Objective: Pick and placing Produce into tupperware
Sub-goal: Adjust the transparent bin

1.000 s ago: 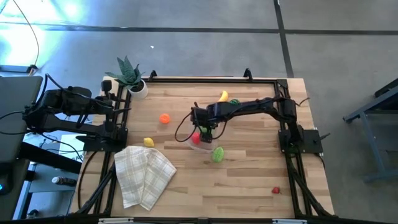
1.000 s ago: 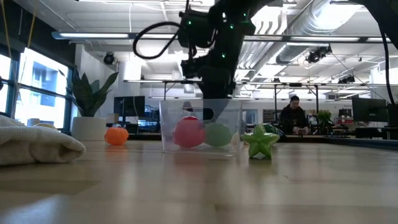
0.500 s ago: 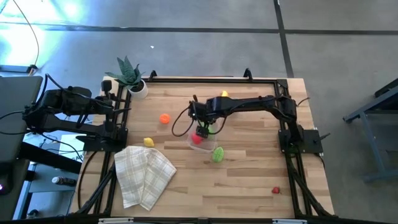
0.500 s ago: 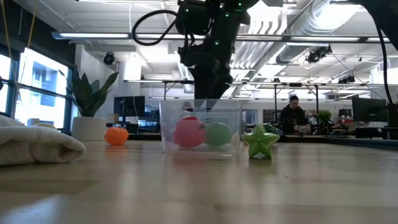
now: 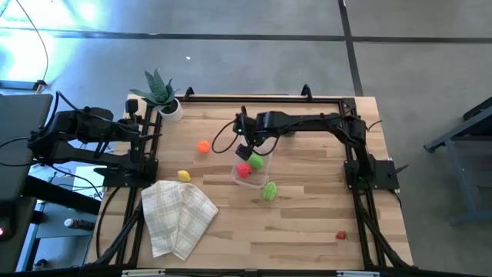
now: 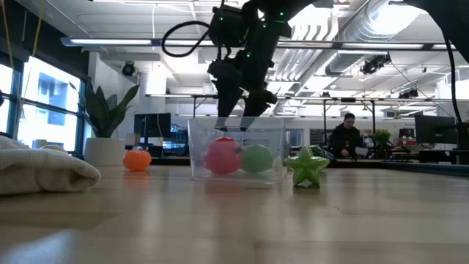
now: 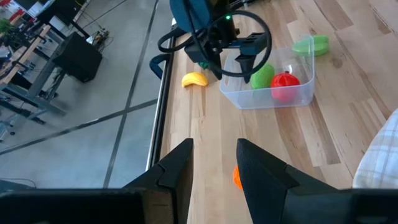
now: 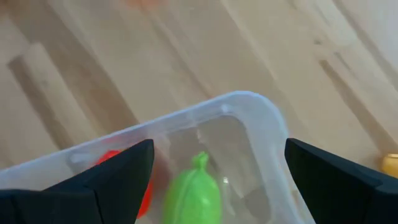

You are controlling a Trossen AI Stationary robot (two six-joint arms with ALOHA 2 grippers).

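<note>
Tupperware (image 5: 250, 172), a clear rectangular tub, sits near the middle of the wooden table (image 5: 307, 223) and holds two toy pieces: a red fruit (image 5: 244, 171) and a light green one (image 5: 256, 161), side by side. The right gripper (image 5: 247, 146) hangs just above the tub's far edge, its fingers spread wide and empty; its wrist view looks down past both fingers onto the tub's rounded corner, with the green piece directly beneath. From table height the gripper's tips hover at the rim, over the red fruit.

Outside the tub, a green star-shaped piece (image 5: 269, 191) lies just beside its near side. An orange piece (image 5: 203, 146) rests toward the left, a yellow piece (image 5: 184, 176) lies near the checked cloth (image 5: 177, 216), a banana (image 7: 194, 79) sits behind the right arm, and a small red piece (image 5: 340, 235) lies well apart near the front right corner.

The left gripper (image 7: 213, 168) waits high above the table's left edge, fingers narrowly parted, holding nothing.
</note>
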